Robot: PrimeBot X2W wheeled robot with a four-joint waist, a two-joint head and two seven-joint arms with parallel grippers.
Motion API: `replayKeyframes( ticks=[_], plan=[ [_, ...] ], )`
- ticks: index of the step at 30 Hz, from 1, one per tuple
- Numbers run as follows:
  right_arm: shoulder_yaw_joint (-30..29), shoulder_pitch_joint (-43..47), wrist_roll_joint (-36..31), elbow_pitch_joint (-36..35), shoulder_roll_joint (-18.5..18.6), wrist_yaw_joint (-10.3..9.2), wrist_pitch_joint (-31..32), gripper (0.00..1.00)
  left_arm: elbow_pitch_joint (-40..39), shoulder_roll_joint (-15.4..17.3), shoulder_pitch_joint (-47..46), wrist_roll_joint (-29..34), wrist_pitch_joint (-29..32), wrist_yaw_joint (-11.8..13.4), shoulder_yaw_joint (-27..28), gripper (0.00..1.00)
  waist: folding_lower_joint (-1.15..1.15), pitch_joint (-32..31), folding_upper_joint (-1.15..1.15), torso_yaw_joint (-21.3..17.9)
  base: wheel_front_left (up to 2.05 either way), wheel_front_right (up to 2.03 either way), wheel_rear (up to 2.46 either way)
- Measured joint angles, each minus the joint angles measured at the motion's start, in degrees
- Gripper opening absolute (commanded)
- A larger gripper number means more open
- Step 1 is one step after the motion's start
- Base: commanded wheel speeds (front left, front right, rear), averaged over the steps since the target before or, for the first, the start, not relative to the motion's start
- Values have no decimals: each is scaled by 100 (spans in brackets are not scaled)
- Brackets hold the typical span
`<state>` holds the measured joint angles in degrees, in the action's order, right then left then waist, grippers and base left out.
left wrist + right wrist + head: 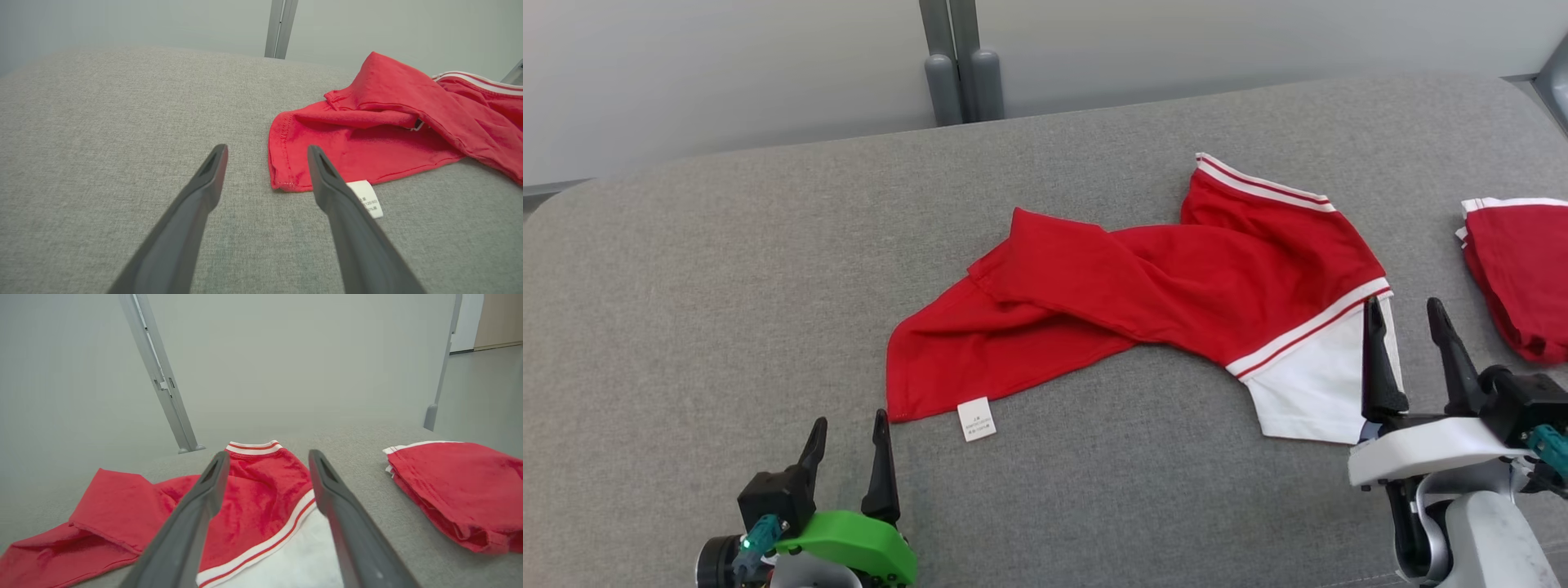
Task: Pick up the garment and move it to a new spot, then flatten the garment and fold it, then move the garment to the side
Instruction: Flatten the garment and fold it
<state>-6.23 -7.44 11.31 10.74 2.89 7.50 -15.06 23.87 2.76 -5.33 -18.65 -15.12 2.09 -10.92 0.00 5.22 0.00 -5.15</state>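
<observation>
- Your red garment [1143, 286] lies rumpled mid-tabletop [727, 269], with its white panel [1307, 392] toward your right.
- Your right gripper [1403, 304] has its fingers wide and empty, over that panel's edge.
- Your left gripper [850, 418] has its fingers wide, just short of the hem corner by the label [976, 419].
- A folded red garment [1519, 269] lies apart, far right.

A grey fabric-covered counter [727, 286] spans the head view, and a folded red garment with white trim [1523, 273] lies at its 3 o'clock edge. At 12 o'clock, beyond the far edge, two rounded grey posts [962, 82] stand side by side against a pale wall [727, 65].
</observation>
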Motion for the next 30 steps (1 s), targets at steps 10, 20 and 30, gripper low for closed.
replayKeyframes(
  ticks=[10, 20, 30],
  plan=[
    [259, 82, 79, 226, -4, 0, 1, 100, 1, 0, -34, -5, 0, 12, -78, 100, 0, 65, 0, 73, 0, 0, 0],
    [18, 148, -78, 703, -4, 0, 0, 100, 33, 0, -72, -43, 0, 21, -203, 100, 0, 159, 0, 60, 0, 0, 0],
    [-370, 386, -294, 1547, -3, 1, 1, 100, 49, 0, -71, -58, 0, 21, -258, 100, 0, 237, 0, 56, 0, 0, 0]
  ],
)
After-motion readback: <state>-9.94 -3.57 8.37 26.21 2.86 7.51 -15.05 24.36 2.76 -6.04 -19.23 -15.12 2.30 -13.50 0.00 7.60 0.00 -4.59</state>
